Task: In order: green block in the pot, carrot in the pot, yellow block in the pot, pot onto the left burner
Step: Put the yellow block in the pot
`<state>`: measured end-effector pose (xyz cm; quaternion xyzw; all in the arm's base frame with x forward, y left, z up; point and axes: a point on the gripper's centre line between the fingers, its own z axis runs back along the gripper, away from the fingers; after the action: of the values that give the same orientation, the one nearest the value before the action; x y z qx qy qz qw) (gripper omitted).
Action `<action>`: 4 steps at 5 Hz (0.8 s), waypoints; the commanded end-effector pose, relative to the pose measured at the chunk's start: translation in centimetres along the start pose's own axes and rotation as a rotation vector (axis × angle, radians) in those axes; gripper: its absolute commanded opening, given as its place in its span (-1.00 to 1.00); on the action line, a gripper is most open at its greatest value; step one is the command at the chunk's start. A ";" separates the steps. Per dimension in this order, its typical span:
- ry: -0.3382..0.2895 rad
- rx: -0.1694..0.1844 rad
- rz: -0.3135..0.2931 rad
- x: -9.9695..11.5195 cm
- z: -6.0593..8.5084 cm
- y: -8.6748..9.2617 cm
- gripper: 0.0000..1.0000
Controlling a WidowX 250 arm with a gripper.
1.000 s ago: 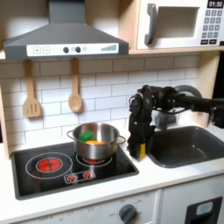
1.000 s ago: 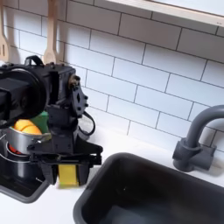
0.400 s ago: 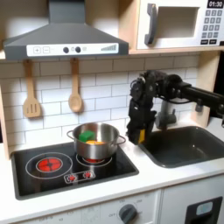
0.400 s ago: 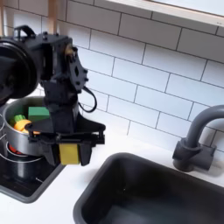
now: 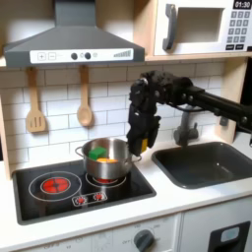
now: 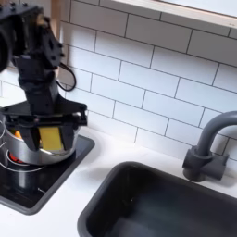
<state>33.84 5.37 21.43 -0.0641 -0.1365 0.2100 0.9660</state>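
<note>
The silver pot stands on the cooktop's right side in the first exterior view. Inside it lie the green block and the orange carrot. My gripper hangs just right of the pot's rim and a little above it, shut on the yellow block. In the second exterior view the gripper holds the yellow block in front of the pot. The left burner glows red and bare at the first exterior view's left.
A dark sink with a grey faucet lies right of the cooktop. Two wooden utensils hang on the tiled wall behind. A range hood overhangs the stove. Knobs sit at the cooktop's front.
The gripper has risen from the counter and moved left toward the pot, carrying the yellow block with it. The pot and its contents have stayed put.
</note>
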 end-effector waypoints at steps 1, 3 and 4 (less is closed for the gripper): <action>-0.003 -0.016 0.065 1.8 0.9 3.3 -1.00; 0.040 -0.035 0.111 2.4 -0.4 6.3 -1.00; 0.057 -0.044 0.102 2.9 -1.0 6.1 -1.00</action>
<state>34.28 12.14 20.06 -0.0974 -0.1103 0.2532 0.9562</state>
